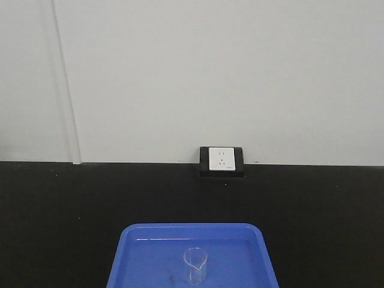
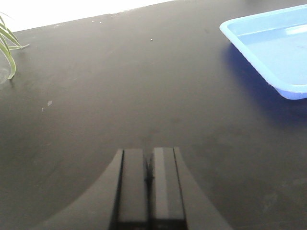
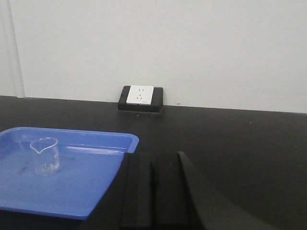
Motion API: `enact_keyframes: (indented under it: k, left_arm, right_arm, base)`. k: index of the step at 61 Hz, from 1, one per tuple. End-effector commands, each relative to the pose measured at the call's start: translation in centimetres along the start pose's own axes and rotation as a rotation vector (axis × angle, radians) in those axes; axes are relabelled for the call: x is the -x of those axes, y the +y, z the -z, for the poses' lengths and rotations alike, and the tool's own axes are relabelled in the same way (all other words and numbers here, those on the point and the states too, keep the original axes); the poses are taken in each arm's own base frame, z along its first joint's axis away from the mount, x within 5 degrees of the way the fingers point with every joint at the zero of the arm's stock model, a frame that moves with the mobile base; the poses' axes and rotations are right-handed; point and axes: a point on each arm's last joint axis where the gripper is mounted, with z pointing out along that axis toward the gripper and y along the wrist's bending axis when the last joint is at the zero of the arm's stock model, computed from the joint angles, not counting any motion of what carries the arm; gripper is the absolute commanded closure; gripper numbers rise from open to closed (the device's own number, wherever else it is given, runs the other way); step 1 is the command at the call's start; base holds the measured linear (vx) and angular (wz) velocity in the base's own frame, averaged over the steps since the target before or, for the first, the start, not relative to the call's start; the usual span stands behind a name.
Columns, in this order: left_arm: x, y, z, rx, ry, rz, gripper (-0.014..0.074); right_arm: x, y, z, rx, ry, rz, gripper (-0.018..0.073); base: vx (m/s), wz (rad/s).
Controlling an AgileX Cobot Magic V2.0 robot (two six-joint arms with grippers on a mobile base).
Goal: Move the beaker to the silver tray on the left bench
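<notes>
The small clear glass beaker [image 1: 195, 264] stands upright in a bright blue plastic tray [image 1: 141, 258] on a black worktop backed by a wall socket. It also shows in the right wrist view [image 3: 45, 156], left of my right gripper [image 3: 153, 158]. That gripper is shut and empty, beside the tray's right edge. My left gripper [image 2: 149, 152] is shut and empty over bare black worktop, left of the blue tray [image 2: 268, 45]. The silver tray and the left bench are out of view.
A white wall socket in a black frame [image 1: 221, 161] sits at the back of the worktop against the white wall; it also shows in the right wrist view [image 3: 140, 98]. Green plant leaves [image 2: 7, 45] hang in at the left edge of the left wrist view.
</notes>
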Motion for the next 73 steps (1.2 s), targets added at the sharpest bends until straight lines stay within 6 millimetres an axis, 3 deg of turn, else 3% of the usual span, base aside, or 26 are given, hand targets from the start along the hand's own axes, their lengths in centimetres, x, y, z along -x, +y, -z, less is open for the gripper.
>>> enact_keyframes:
  k: [1, 20, 26, 32, 39, 49, 59, 73]
  left_arm:
    - [0.2, -0.1, -0.2, -0.004, -0.071, 0.002, 0.0595]
    - [0.2, -0.1, -0.2, -0.004, -0.071, 0.002, 0.0595]
    - [0.2, -0.1, -0.2, -0.004, -0.071, 0.002, 0.0595]
    - [0.2, -0.1, -0.2, -0.004, -0.071, 0.002, 0.0595]
    - [0.2, -0.1, -0.2, -0.004, -0.071, 0.002, 0.0595]
    - [0.2, -0.1, -0.2, -0.004, -0.071, 0.002, 0.0595]
    - [0.2, -0.1, -0.2, -0.004, -0.071, 0.002, 0.0595]
    - [0.2, -0.1, -0.2, -0.004, -0.071, 0.002, 0.0595]
  right_arm:
    - [0.6, 0.0, 0.1, 0.003, -0.086, 0.014, 0.0571]
    - [1.6, 0.1, 0.2, 0.012, -0.185, 0.014, 0.0571]
    - [3.5, 0.2, 0.5, 0.017, -0.266, 0.013, 0.0571]
    - [6.7, 0.3, 0.5, 0.018, -0.306, 0.012, 0.0571]
    - [10.4, 0.4, -1.1, 0.017, -0.296, 0.042, 0.0571]
    - [13.6, 0.6, -6.4, 0.017, -0.217, 0.085, 0.0571]
    - [12.9, 0.7, -11.0, 0.027, -0.143, 0.077, 0.0571]
    - [10.0, 0.6, -14.4, 0.031, -0.006, 0.066, 0.0564]
  base:
    - [0.00, 0.00]
    - [0.00, 0.00]
    - [0.00, 0.00]
    - [0.00, 0.00]
    - [0.00, 0.00]
    - [0.00, 0.00]
    - [0.00, 0.00]
    - [0.00, 0.00]
